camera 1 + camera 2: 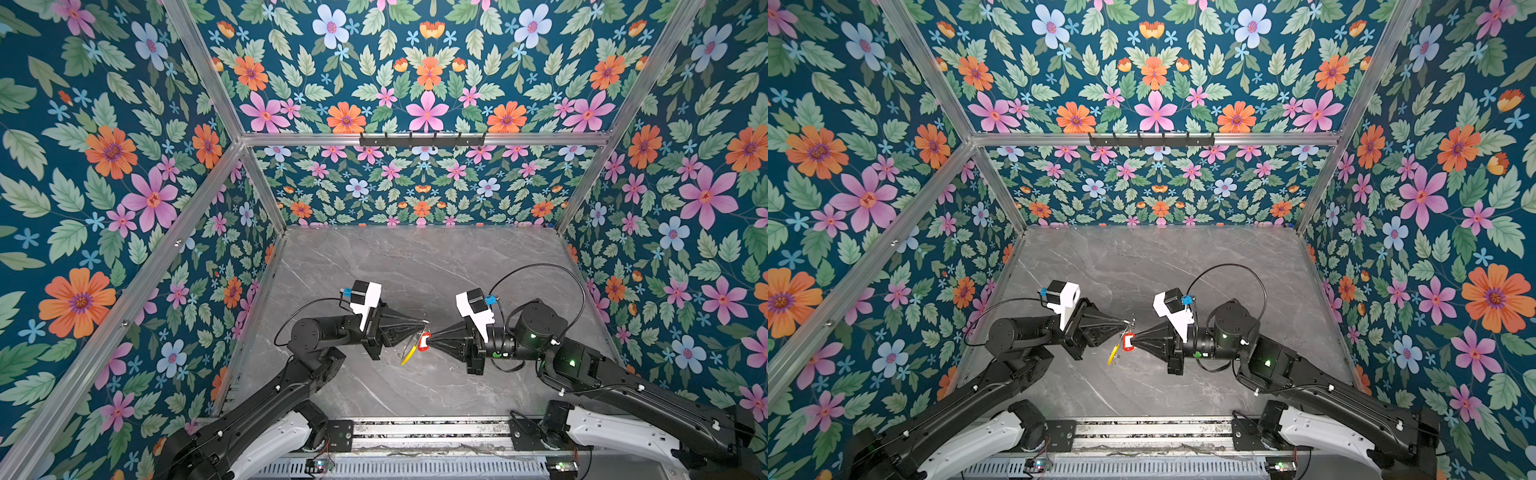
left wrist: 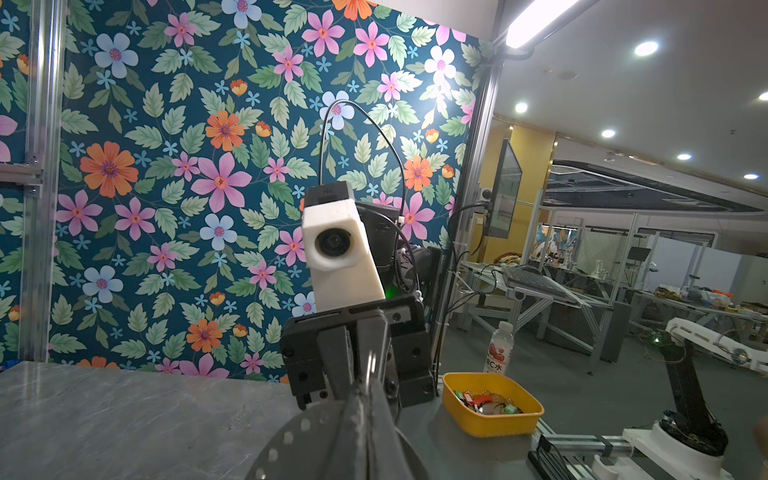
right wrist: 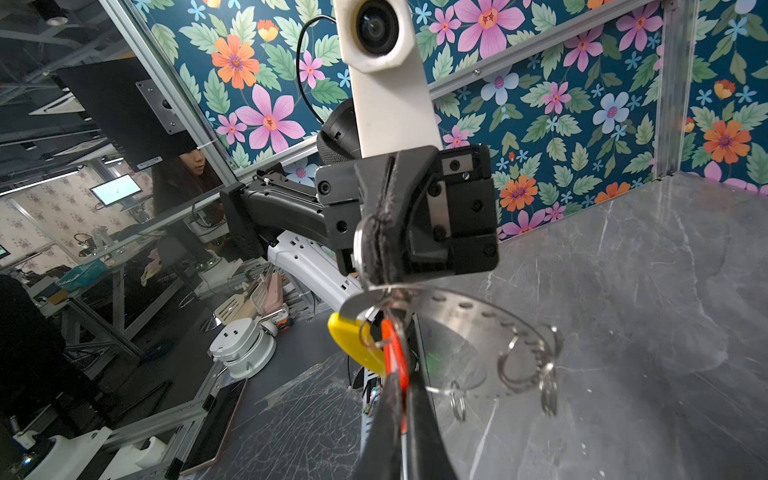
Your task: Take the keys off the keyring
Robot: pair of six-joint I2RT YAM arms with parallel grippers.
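Walls (image 1: 428,83) on left, right and far sides: dark teal floral print. Aluminium frame posts (image 1: 212,83) at the corners. Surface (image 1: 415,257): grey marble, pale veins. Black hook rail (image 1: 422,140) on the far crossbar. Beyond: ceiling spotlights (image 2: 646,48), strip light (image 2: 536,20).

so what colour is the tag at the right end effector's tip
red: the tag pinched by the right end effector shows best in a top view

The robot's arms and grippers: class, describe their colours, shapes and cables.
The left arm and right arm are black with white base shells. The left gripper and right gripper are black cones. White camera housings carry blue connectors and looping black cables. Green lights dot the right arm.
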